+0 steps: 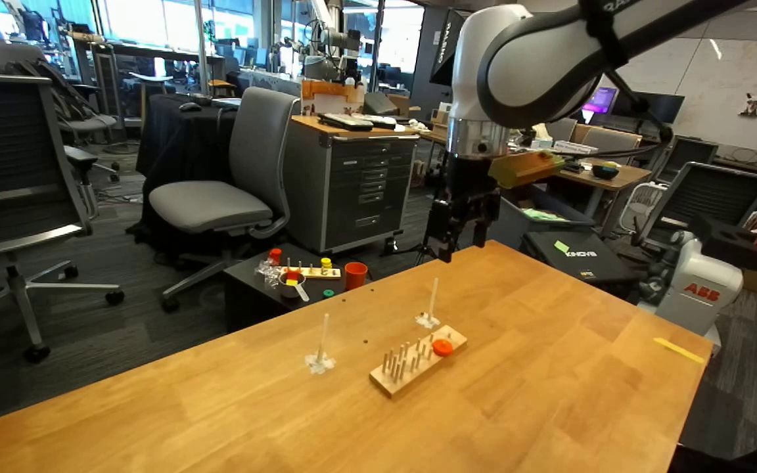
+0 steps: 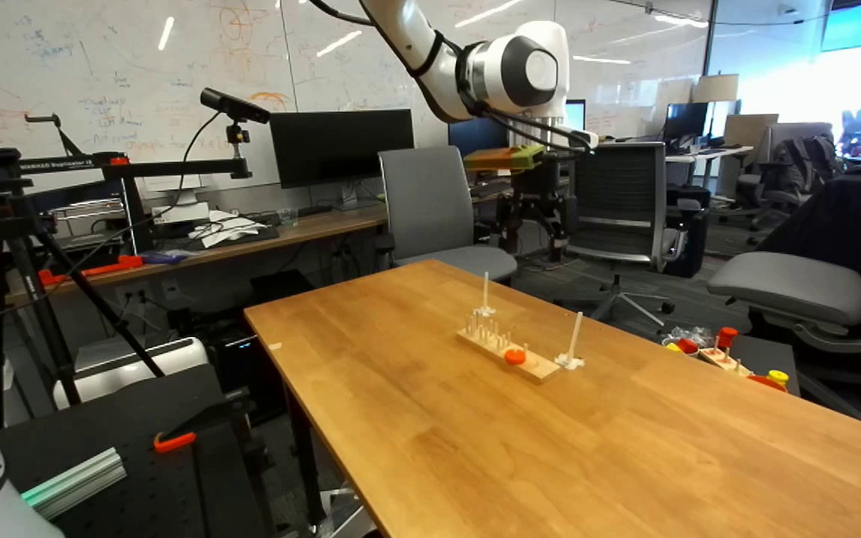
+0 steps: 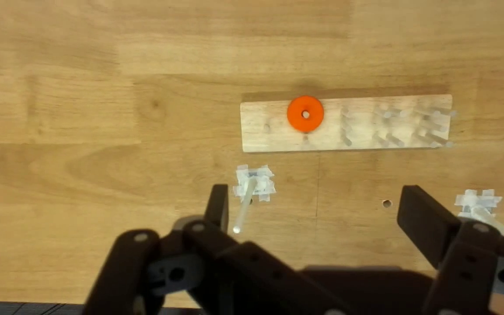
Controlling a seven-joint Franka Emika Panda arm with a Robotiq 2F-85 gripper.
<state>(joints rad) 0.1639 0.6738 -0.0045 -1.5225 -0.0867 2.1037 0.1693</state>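
The end effector (image 3: 317, 214) hangs above the surface (image 3: 81, 109), its two fingers spread wide apart, holding nothing and touching nothing that shows. The wooden pegboard (image 3: 326, 138) rests below it, off toward the top of the wrist view, with its long axis running roughly parallel to the line between the fingertips. An orange ring (image 3: 295, 114) sits around a peg (image 3: 306, 114), nearer the board's left end in that view. A taped-down rod (image 1: 433, 302) and a second rod (image 1: 323, 335), likewise taped, stand near the pegboard in both exterior views, below the end effector and apart from it.
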